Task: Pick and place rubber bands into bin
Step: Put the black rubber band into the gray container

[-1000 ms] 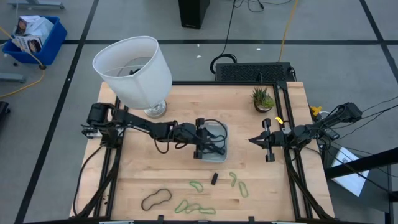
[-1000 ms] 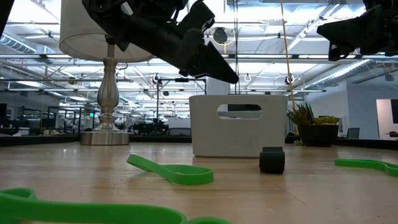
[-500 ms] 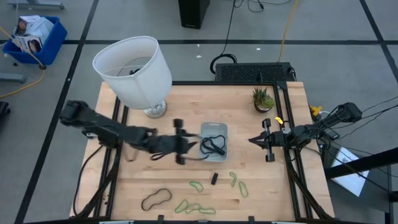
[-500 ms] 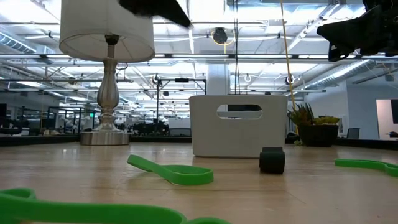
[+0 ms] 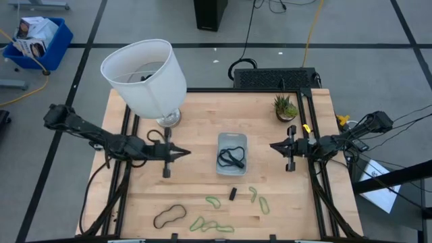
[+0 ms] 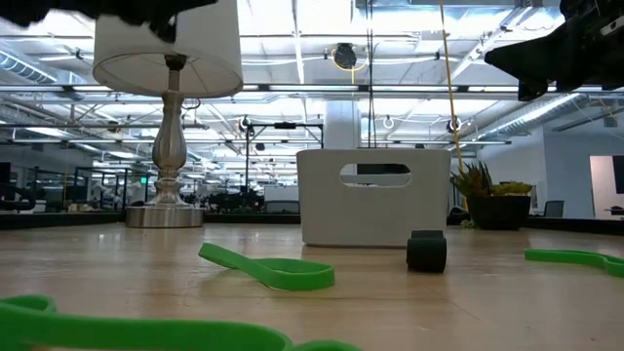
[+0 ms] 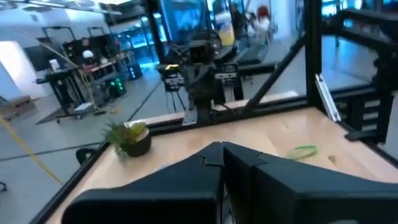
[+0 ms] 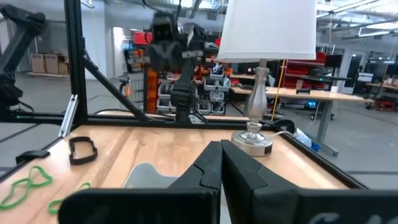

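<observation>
The bin (image 5: 231, 143) stands mid-table with a black rubber band (image 5: 231, 157) lying inside it. More rubber bands lie flat near the front edge: a black one (image 5: 169, 215) and several green ones (image 5: 213, 200) (image 5: 263, 204) (image 5: 202, 224). My left gripper (image 5: 185, 154) hovers left of the bin, shut and empty, pointing at it. My right gripper (image 5: 272, 146) hovers right of the bin, also shut and empty. The left wrist view shows the shut fingertips (image 7: 222, 149) and the right wrist view shows the same (image 8: 221, 149).
A white-shaded lamp (image 5: 145, 77) stands at the far left of the table and a small potted plant (image 5: 285, 108) at the far right. A small black block (image 5: 232, 194) lies between the green bands. Bare wood lies between both grippers and the bin.
My left gripper has drawn back from over the bin toward the table's left edge and has shut. The black rubber band now lies in the bin.
</observation>
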